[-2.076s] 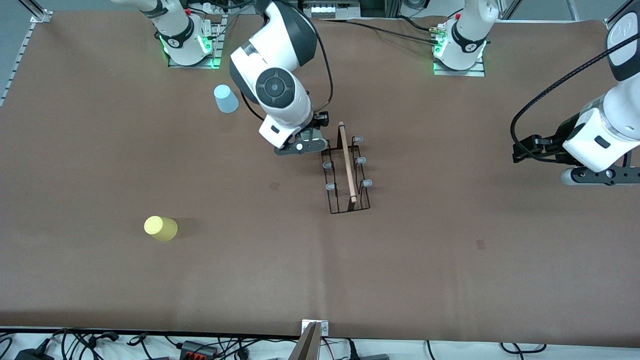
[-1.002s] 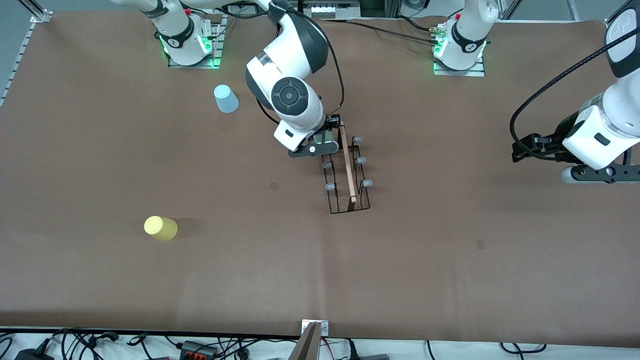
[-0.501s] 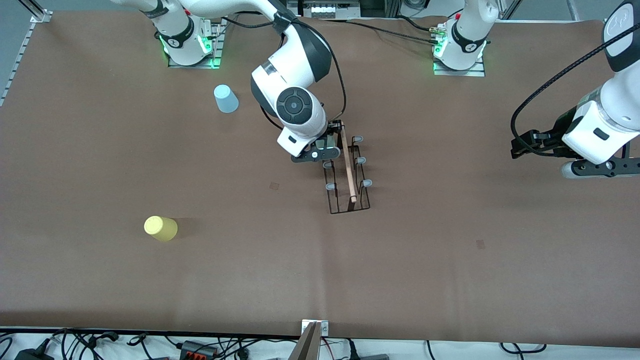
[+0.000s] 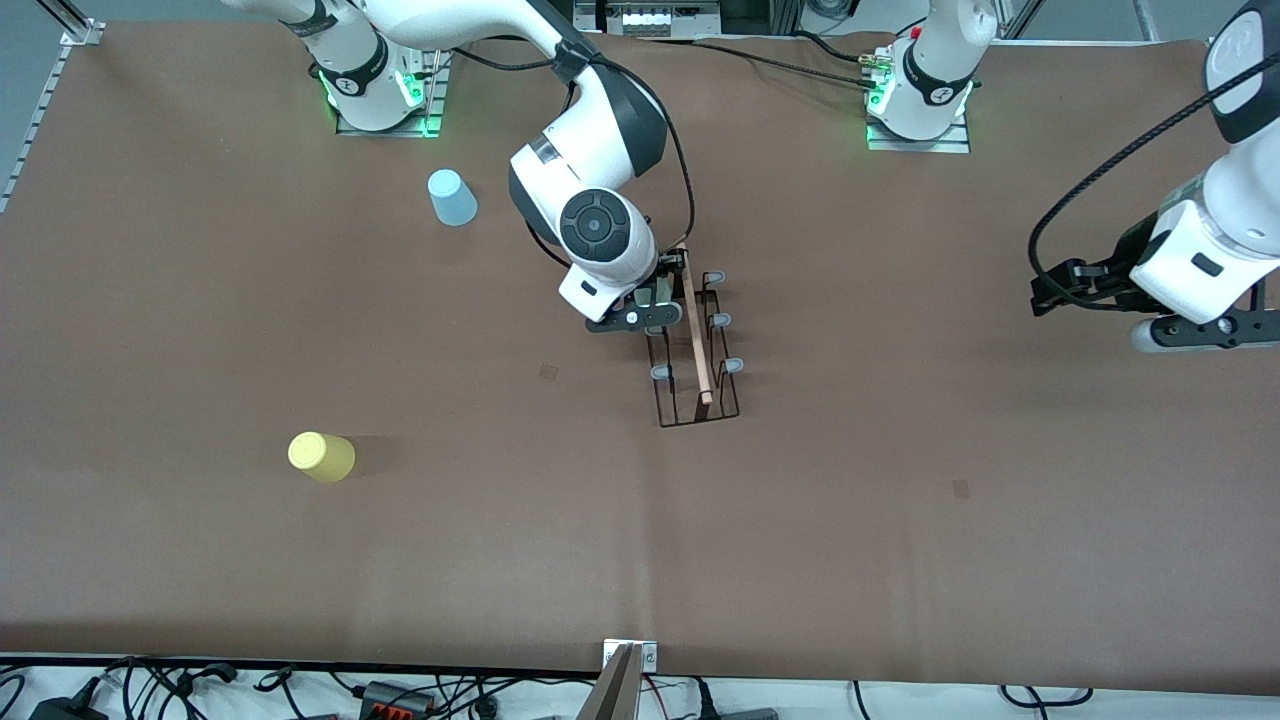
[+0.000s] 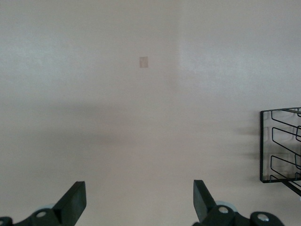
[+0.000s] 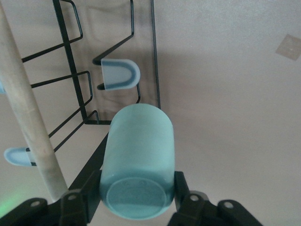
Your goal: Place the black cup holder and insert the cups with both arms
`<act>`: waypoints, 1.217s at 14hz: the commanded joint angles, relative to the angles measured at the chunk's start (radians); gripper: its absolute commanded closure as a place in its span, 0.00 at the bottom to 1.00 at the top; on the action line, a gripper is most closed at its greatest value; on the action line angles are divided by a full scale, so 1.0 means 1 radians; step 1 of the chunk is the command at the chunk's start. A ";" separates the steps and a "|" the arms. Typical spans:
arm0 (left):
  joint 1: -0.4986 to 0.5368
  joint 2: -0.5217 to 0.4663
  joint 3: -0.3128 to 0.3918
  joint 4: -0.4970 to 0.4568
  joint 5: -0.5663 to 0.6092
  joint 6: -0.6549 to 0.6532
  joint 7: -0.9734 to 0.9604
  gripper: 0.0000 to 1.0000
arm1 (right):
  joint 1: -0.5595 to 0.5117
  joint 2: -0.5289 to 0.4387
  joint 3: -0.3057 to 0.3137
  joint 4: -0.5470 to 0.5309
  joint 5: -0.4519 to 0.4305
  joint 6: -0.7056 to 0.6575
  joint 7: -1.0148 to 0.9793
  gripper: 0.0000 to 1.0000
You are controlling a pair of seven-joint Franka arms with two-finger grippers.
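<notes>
Robotics lab bench. Two fixed-base white arms (image 4: 600, 200) (image 4: 1215, 255) bolted to metal mounting plates (image 4: 385, 120) with green status lights. Table (image 4: 900, 520) covered in plain brown sheet, edged by aluminium framing (image 4: 30, 130). Cable bundles and power adapters (image 4: 390, 695) along edge nearest front camera; more wiring and equipment (image 4: 650, 18) between arm bases. No household furnishing in view.

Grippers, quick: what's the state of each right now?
Left gripper: open, empty, over bare table.
Right gripper: shut on the pale green cup, at the black cup holder.
</notes>
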 commanded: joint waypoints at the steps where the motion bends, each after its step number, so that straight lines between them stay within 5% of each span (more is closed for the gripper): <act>1: 0.132 -0.034 -0.129 -0.061 0.016 0.046 0.027 0.00 | -0.005 0.004 -0.002 0.037 0.013 -0.009 0.017 0.00; 5: 0.128 -0.041 -0.133 -0.060 0.018 0.046 0.026 0.00 | -0.015 -0.037 -0.044 0.070 0.000 -0.032 0.060 0.00; 12: 0.111 -0.041 -0.127 -0.054 0.018 0.037 0.028 0.00 | -0.095 -0.067 -0.322 0.065 -0.082 -0.087 0.033 0.00; 17: 0.109 -0.041 -0.127 -0.052 0.018 0.035 0.028 0.00 | -0.323 0.019 -0.330 0.067 -0.126 -0.001 -0.193 0.00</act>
